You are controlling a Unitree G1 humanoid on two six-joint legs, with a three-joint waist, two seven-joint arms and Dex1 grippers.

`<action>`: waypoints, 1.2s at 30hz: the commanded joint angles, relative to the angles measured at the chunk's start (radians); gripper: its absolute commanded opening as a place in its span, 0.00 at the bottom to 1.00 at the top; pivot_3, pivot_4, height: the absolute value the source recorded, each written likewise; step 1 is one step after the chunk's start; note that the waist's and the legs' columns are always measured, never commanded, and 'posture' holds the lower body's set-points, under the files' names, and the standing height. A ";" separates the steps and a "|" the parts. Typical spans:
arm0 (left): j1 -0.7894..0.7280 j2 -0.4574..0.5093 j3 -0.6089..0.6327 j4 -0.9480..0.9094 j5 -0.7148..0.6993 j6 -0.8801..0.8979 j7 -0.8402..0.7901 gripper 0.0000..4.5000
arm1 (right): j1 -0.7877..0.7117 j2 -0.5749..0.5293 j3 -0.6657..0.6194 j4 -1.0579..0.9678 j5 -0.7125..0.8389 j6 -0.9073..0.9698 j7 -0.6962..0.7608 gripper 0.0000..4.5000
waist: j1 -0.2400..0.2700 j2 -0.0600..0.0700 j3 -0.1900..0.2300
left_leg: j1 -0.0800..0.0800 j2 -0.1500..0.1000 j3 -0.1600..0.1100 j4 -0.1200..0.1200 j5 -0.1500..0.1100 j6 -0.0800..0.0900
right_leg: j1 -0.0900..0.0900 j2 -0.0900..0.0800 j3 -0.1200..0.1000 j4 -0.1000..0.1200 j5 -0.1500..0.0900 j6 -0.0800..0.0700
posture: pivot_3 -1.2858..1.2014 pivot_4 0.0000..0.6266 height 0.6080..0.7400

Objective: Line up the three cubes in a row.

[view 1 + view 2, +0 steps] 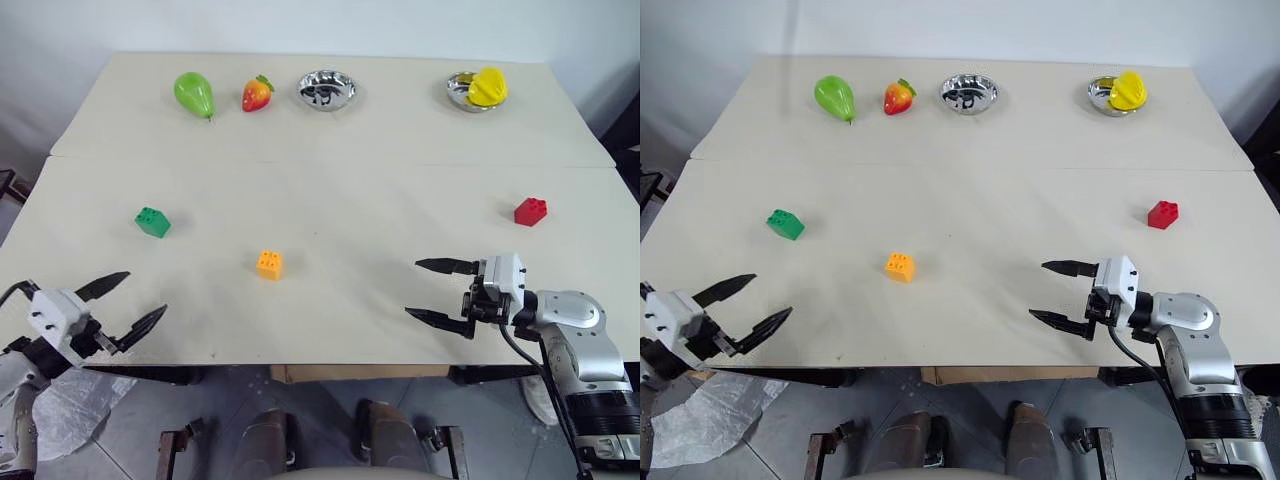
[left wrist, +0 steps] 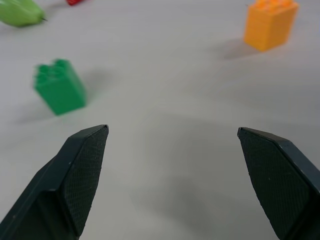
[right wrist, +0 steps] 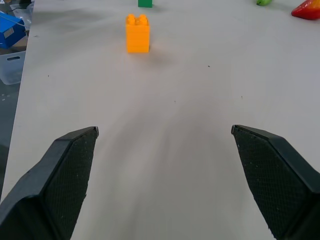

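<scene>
Both pincers gape wide and empty: left gripper (image 1: pixel 128 304) at the table's near-left edge, right gripper (image 1: pixel 438 291) near-right. The green studded plastic block (image 1: pixel 152 222), orange-yellow studded block (image 1: pixel 269 264) and red studded block (image 1: pixel 530 211) lie scattered, well apart. Best bet, I'd say: leave orange-yellow as anchor, straddle each outer block squarely, then set them level beside it.

The left gripper (image 2: pixel 172 137) has its two black fingers (image 2: pixel 82 170) spread wide apart, with nothing between them but bare table (image 2: pixel 170 90). Beyond one finger stands the green cube (image 2: pixel 59 86), near its tip. The orange-yellow cube (image 2: pixel 270 22) stands farther off, beyond the other finger. Past the green cube lies part of a green pear (image 2: pixel 20 11), and a red thing (image 2: pixel 74 2) shows at the edge, too little to identify.
</scene>
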 commanded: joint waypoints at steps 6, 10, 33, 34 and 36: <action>0.034 0.015 -0.050 -0.177 -0.185 0.242 -0.064 0.97 | 0.023 0.008 -0.049 -0.057 0.020 0.014 -0.065 1.00 | 0.004 0.000 0.000 | 0.000 0.000 0.000 0.000 0.000 0.000 | 0.000 0.000 0.000 0.000 0.000 0.000 | 0.52 0.24 1.00; -0.048 0.012 -0.123 -0.293 -0.198 0.303 -0.042 0.97 | 0.085 0.002 -0.153 -0.116 0.080 0.082 -0.165 1.00 | 0.020 0.000 0.000 | 0.000 0.000 -0.001 0.001 0.000 0.000 | 0.000 0.000 0.001 0.001 0.000 0.000 | 0.52 0.24 1.00; -0.532 -0.108 -0.488 -0.190 -0.086 0.385 -0.102 0.97 | 0.003 0.018 -0.432 -0.121 -0.061 0.535 -0.953 1.00 | -0.009 0.005 0.000 | 0.012 0.007 0.015 -0.002 0.002 -0.005 | -0.001 0.011 0.020 0.006 -0.001 -0.001 | 0.52 0.24 1.00; -0.535 -0.113 -0.487 -0.191 -0.074 0.366 -0.097 0.97 | -0.083 -0.005 -0.407 -0.082 -0.071 0.611 -0.977 1.00 | -0.006 0.006 0.000 | 0.013 0.008 0.017 -0.001 0.002 -0.005 | -0.001 0.011 0.023 0.007 0.000 -0.001 | 0.52 0.24 1.00; -0.538 -0.116 -0.488 -0.195 -0.068 0.358 -0.094 0.97 | -0.194 -0.039 -0.353 -0.008 -0.113 0.692 -1.003 1.00 | -0.004 0.006 0.000 | 0.013 0.009 0.017 -0.001 0.002 -0.005 | -0.002 0.012 0.022 0.008 -0.001 -0.003 | 0.52 0.24 1.00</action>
